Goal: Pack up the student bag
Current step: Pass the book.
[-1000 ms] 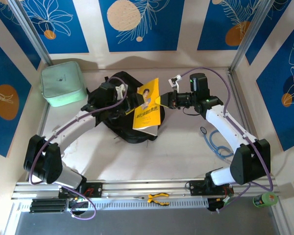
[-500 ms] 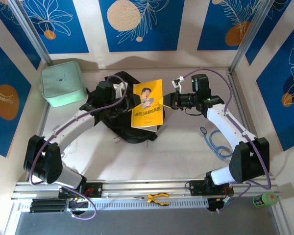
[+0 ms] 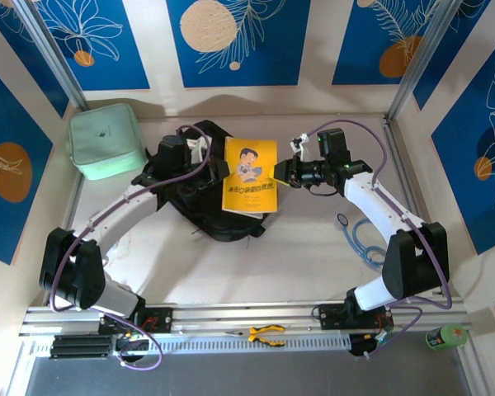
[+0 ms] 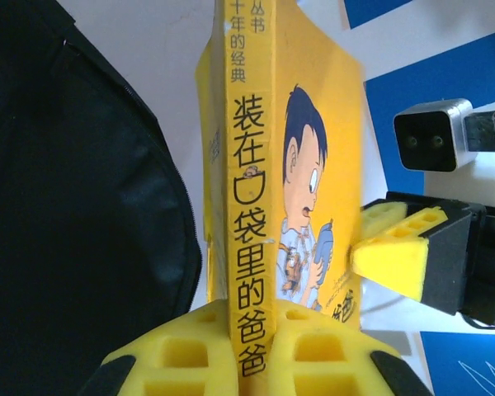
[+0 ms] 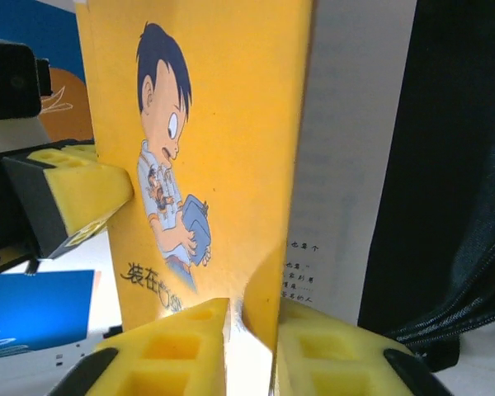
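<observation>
Student bag (image 3: 219,224) lies mid tabletop (image 3: 297,256). Yellow book (image 3: 249,176) held up over bag, not inside yet. Left tool (image 4: 249,330) pinched tight on book spine. Right tool (image 5: 252,322) fingers a bit apart around cover edge.

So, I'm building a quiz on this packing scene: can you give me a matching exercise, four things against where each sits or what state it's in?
Things:
1 yellow book
2 student bag
3 mint-green case
4 pliers

Descriptions:
A in the far-left corner of the table
B on the near rail
C spine clamped by the left gripper
D black, lying mid-table

Pairs: 1-C; 2-D; 3-A; 4-B
</observation>
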